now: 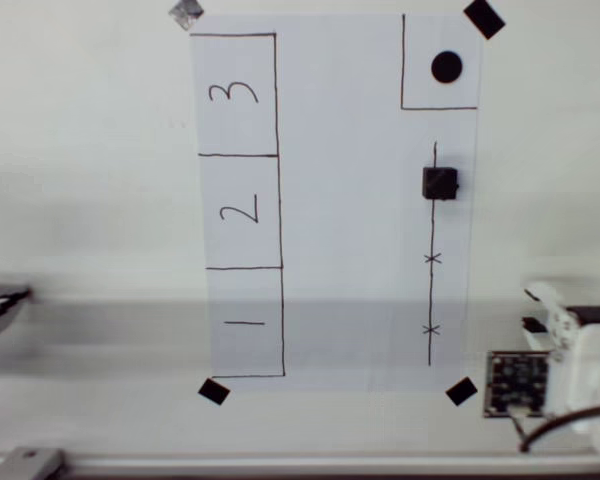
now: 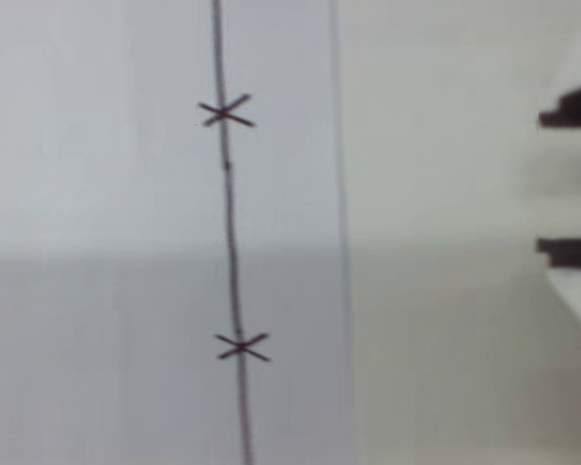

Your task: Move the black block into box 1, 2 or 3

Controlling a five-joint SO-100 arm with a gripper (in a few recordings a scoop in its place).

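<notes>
While your arm sits at the lower right of the overhead view, the tabletop [image 1: 80, 200] carries a white paper sheet [image 1: 340, 200] with box 1 [image 1: 245, 322] drawn at its lower left. You see the black block [image 1: 440, 183] resting on the drawn line [image 1: 432, 280], well apart from that box. Your pincer [image 1: 533, 310] stands empty, its dark tips parted, beside the paper's right edge

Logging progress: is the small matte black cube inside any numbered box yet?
Out. The small matte black cube sits on the drawn line, right of the numbered boxes.
</notes>
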